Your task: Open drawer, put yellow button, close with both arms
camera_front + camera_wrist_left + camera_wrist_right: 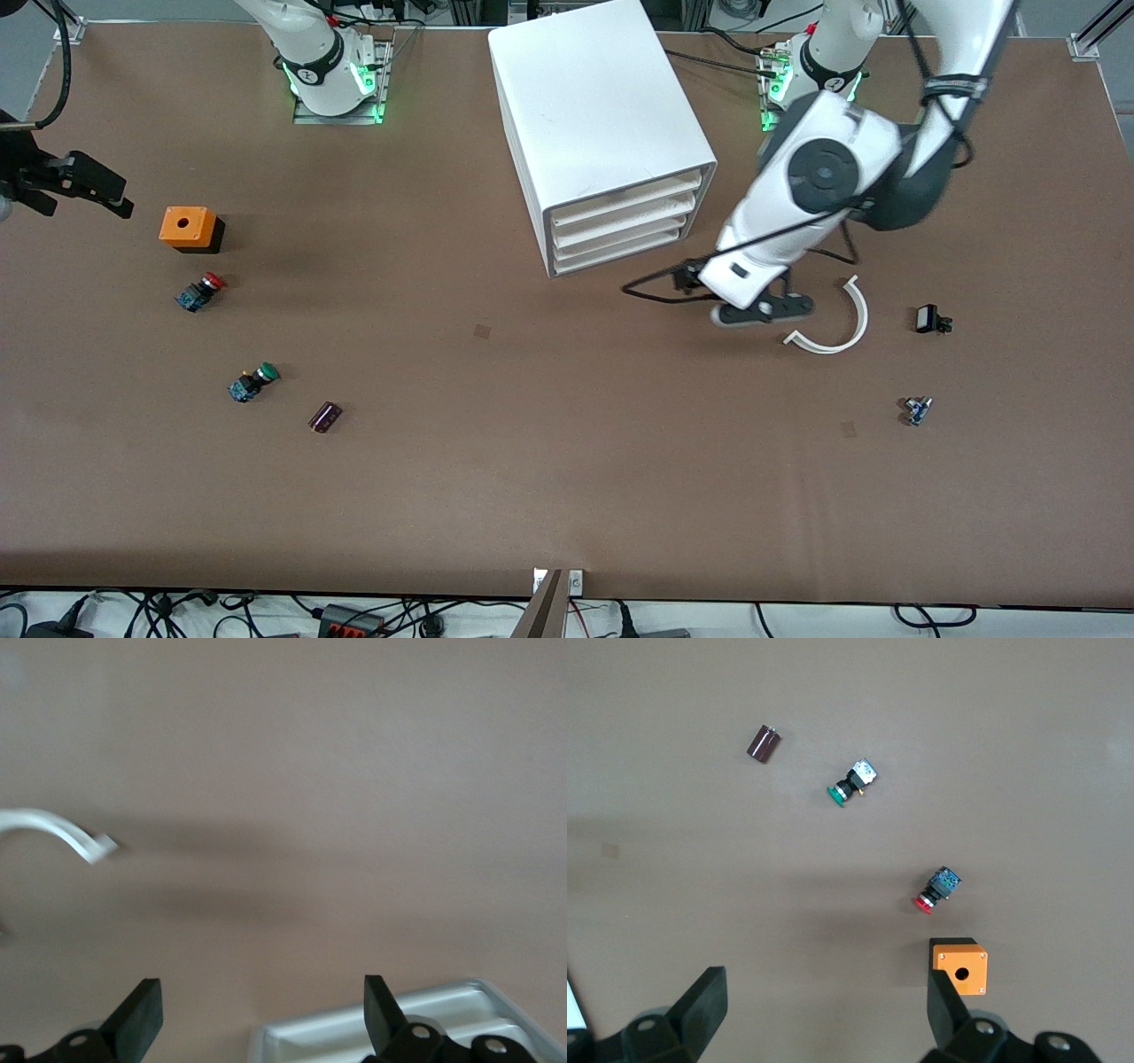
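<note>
Both grippers open, drawers shut

I see the left gripper (764, 309) open and empty, well above the counter (532, 461), beside the drawer unit's (602, 115) front and next to a white arc (858, 310). The right gripper (73, 184) is open and empty too, over the right arm's end of the counter near the orange box (188, 227). The red button (202, 291) and green button (254, 381) lie nearer the camera than the box. I can't tell where the yellow button is.
</note>
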Robot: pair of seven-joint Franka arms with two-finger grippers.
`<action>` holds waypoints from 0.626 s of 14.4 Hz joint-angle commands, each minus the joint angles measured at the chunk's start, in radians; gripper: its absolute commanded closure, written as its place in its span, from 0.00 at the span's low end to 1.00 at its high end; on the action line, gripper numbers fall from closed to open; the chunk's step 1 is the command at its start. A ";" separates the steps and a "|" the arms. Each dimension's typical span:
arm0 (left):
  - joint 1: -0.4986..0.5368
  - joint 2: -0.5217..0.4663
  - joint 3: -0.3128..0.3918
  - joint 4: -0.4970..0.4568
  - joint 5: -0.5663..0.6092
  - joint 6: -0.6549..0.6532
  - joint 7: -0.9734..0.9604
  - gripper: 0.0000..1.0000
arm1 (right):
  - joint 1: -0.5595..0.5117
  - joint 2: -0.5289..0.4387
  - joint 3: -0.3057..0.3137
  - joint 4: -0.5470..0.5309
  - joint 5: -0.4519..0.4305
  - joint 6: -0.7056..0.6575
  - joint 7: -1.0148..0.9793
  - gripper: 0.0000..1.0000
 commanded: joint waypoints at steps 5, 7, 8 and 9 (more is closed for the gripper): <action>0.184 -0.024 -0.013 0.211 0.062 -0.237 0.394 0.00 | -0.012 -0.021 0.011 -0.015 -0.003 -0.017 0.007 0.00; 0.185 -0.021 -0.010 0.295 0.062 -0.347 0.399 0.00 | -0.012 -0.024 0.011 -0.016 -0.010 -0.014 0.005 0.00; 0.190 -0.022 -0.010 0.311 0.062 -0.374 0.401 0.00 | -0.012 -0.024 0.011 -0.019 -0.010 -0.016 0.005 0.00; 0.205 -0.024 -0.013 0.319 0.060 -0.395 0.408 0.00 | -0.012 -0.026 0.012 -0.022 -0.010 -0.016 0.005 0.00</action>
